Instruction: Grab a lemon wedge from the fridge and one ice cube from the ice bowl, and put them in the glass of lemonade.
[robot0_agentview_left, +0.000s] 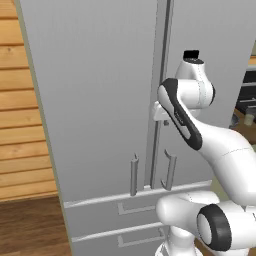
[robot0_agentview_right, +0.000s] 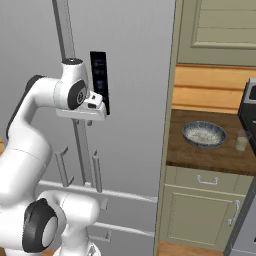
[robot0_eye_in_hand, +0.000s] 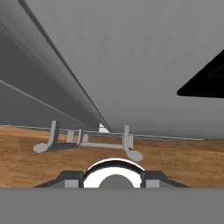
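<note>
No text, label, brand, number or sign can be read anywhere. The dark panel (robot0_agentview_right: 99, 80) on the right door of the fridge (robot0_agentview_right: 130, 100) carries a few faint bluish marks, too blurred to make out. The fridge doors, drawers and handles are otherwise plain grey.

I'm in a home kitchen. A tall grey fridge (robot0_agentview_left: 100, 100) faces me, beside a wooden counter (robot0_agentview_right: 210, 155) over olive-green cabinets (robot0_agentview_right: 200, 215).
</note>
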